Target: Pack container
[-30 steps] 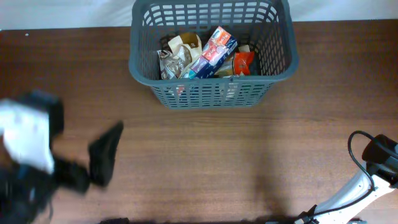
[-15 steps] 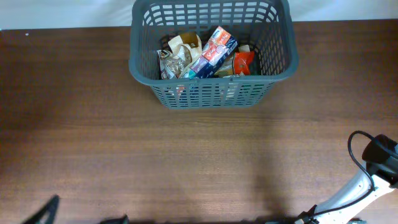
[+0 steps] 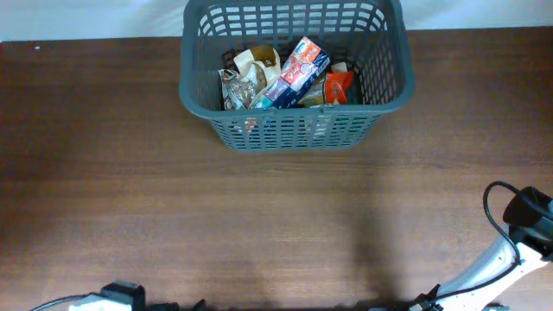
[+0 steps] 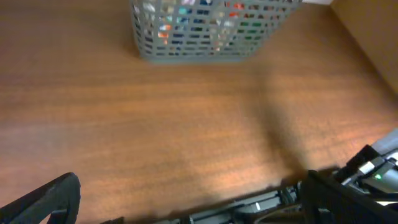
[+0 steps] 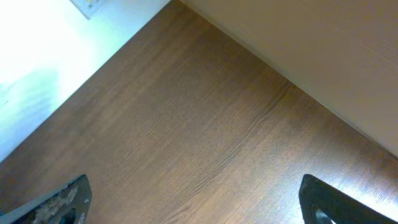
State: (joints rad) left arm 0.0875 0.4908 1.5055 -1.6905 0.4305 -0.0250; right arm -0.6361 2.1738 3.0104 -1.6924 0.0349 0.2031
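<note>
The dark grey slotted basket (image 3: 294, 78) stands at the far middle of the table and holds several packets, among them a blue and white carton (image 3: 298, 69) and a red packet (image 3: 339, 86). The basket also shows at the top of the left wrist view (image 4: 199, 31). My left gripper (image 4: 186, 202) is open and empty, high over the table's near edge, far from the basket. My right gripper (image 5: 199, 199) is open and empty over bare wood. In the overhead view only a bit of the left arm (image 3: 112, 296) and the right arm (image 3: 518, 233) show at the bottom.
The wooden table (image 3: 276, 216) spans the view. A white wall edge runs behind the basket. In the right wrist view a table edge and pale wall (image 5: 323, 50) run along the upper right.
The left arm has pulled back from the left middle of the table down to the bottom edge of the overhead view. The basket and the right arm have not moved.
</note>
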